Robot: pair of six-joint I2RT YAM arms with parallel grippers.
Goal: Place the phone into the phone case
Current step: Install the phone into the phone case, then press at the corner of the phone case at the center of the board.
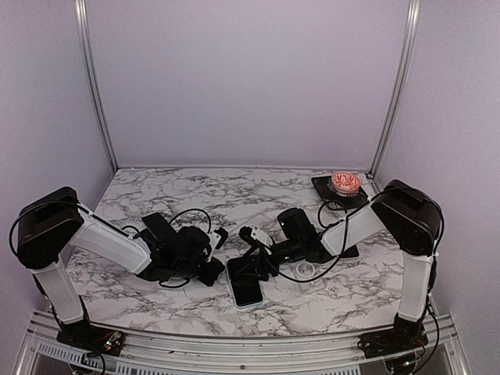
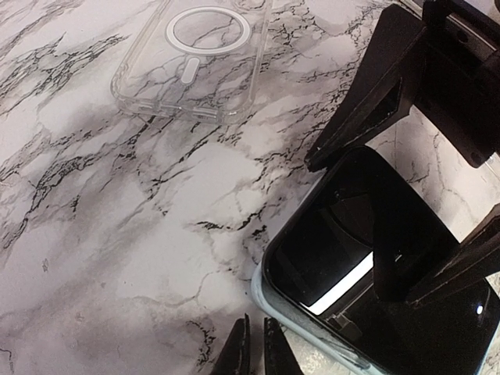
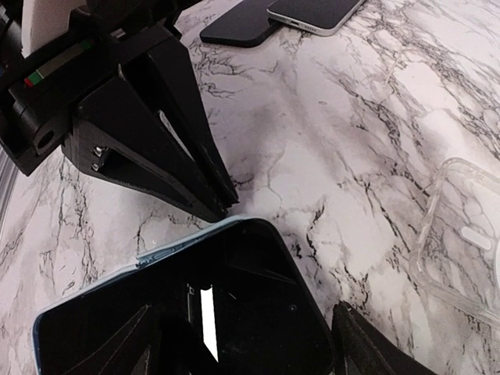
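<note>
from the top camera, the phone is seen lying flat, screen up, on the marble bench, between the two arms. the left claw is set just left of the phone, and the right claw is held at the phone's far end. the clear case lies empty just right of the phone, apart from it. a round red-and-white thing on a black pad is seen well beyond the phone, to the right.

in the left wrist view, the left claw is pressed together with nothing pinched, its tips just beside the phone's pale blue corner. the right claw is spread, with one black finger by the phone's edge and the other over its screen; whether they touch it cannot be told. the clear case lies flat, well apart from the phone.

in the right wrist view, the phone is shown close up, with the left claw's joined tips set on the bench just beside its edge. the clear case lies near the phone. a second phone rests on a dark slab, well beyond.
</note>
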